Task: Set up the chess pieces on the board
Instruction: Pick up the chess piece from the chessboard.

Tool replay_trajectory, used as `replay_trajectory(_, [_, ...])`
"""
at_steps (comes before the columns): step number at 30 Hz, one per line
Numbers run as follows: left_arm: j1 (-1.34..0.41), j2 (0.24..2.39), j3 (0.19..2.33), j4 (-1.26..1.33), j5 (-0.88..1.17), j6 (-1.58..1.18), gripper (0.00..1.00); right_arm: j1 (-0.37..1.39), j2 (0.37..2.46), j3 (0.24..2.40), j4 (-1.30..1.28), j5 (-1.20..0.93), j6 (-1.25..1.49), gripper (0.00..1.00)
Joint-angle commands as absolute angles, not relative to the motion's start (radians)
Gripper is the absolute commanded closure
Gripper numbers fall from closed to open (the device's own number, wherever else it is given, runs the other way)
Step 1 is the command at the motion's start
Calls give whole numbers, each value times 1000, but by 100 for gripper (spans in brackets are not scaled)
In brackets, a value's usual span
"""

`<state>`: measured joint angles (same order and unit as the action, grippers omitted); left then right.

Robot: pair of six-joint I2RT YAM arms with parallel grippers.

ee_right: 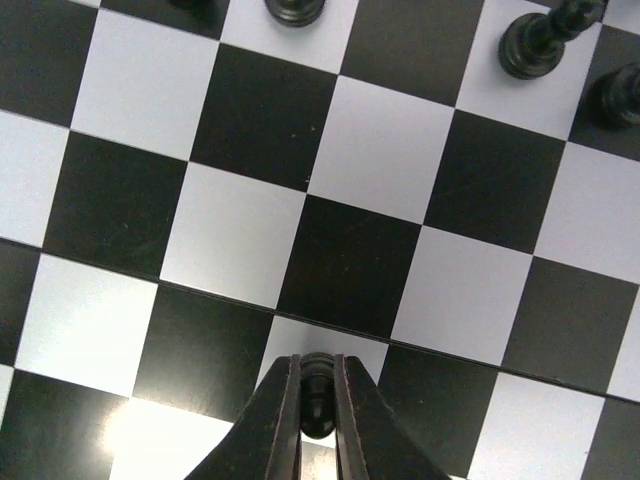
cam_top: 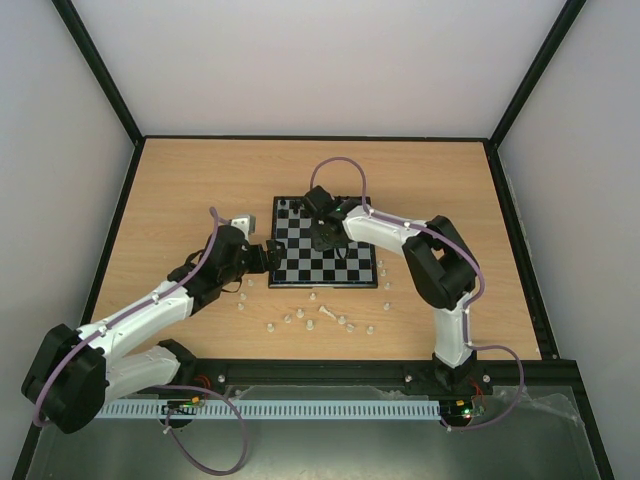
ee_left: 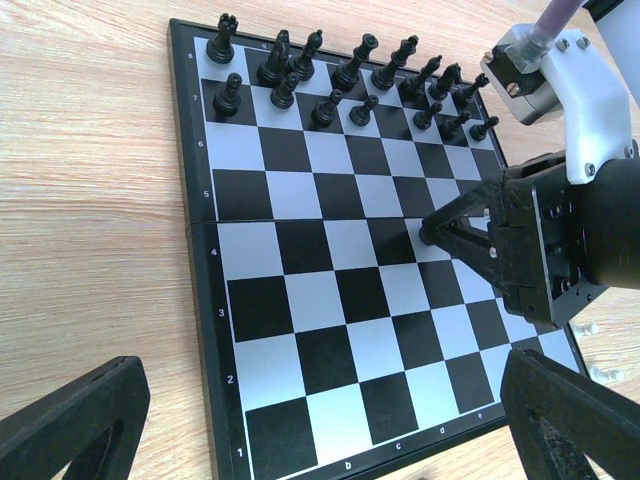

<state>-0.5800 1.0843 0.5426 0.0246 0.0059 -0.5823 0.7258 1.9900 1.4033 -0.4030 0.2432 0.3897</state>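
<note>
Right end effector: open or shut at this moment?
Shut on a black chess piece: the right end effector has its fingers pinching the piece from both sides, over the board.

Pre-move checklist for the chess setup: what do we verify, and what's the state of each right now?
1. Grip: ok. The right hand is shut on a black piece at mid-board.
2. Held piece belongs to the pale set: not ok, it is black.
3. Held piece lifted off its square: cannot tell.
4. Spare arm ready: ok. The left hand is open and holds nothing, at the left edge of the board.
5. Supply: ok. The pale pieces lie scattered on the table in front of the board, with none on it.
6. Target rows free: ok, the two nearest rows are bare.
</note>
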Motion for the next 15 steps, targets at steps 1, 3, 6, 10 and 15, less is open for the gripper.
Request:
replay_trajectory(1, [-586, 1065, 568, 28, -6, -566, 1, 721, 2016, 1437, -436, 246, 387, 95])
replay_trajectory(3, [-586, 1062, 567, 28, -6, -565, 1, 719, 2014, 1447, -446, 250, 386, 98])
replay_trajectory(6, [-586, 1060, 566, 28, -5, -564, 1, 714, 2011, 1473, -472, 262, 388, 98])
replay_trajectory(10, [-585, 1062, 566, 26, -9, -561, 1, 692, 2018, 1542, -505, 257, 394, 98])
replay_trajectory(15, [-585, 1059, 565, 23, -8, -561, 1, 666, 2072, 1665, -548, 240, 391, 98])
